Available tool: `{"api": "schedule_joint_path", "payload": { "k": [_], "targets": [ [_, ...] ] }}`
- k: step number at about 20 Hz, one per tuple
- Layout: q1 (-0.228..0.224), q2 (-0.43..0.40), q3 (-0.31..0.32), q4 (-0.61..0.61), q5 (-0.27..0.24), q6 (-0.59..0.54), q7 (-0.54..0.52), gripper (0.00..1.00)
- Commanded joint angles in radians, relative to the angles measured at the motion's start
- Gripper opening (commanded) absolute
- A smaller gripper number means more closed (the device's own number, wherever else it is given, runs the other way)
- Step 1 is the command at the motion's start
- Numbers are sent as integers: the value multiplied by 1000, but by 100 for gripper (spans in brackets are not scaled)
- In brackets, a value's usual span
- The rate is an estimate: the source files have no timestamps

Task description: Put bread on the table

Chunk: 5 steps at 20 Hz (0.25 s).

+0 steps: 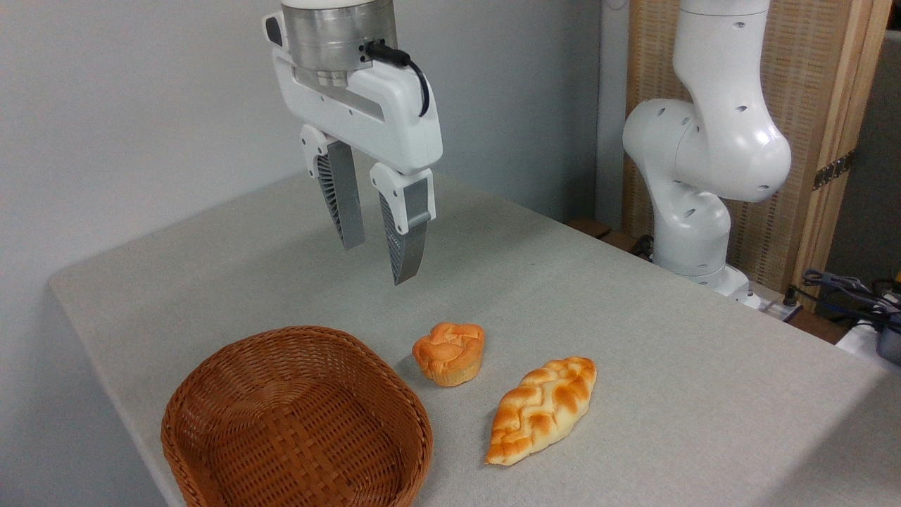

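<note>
The braided bread point(541, 410) lies flat on the grey-beige table point(633, 317), near the front, to the right of the basket. Nothing touches it. My gripper point(379, 262) hangs high above the table, well up and to the left of the bread, roughly over the basket's right rim. Its two ribbed fingers point down, stand apart and hold nothing.
A small orange muffin-shaped bun point(449, 353) sits just left of the bread. An empty brown wicker basket point(295, 422) stands at the front left near the table's edge. The arm's white base point(693, 204) stands at the back right, with cables point(845, 289) beyond.
</note>
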Motion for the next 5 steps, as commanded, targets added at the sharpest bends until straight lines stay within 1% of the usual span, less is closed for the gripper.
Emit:
{"api": "schedule_joint_path", "payload": {
  "k": [1, 5],
  "targets": [
    [11, 31, -4, 59, -6, -30, -14, 100],
    [11, 31, -1, 59, -6, -30, -9, 100]
  ]
}}
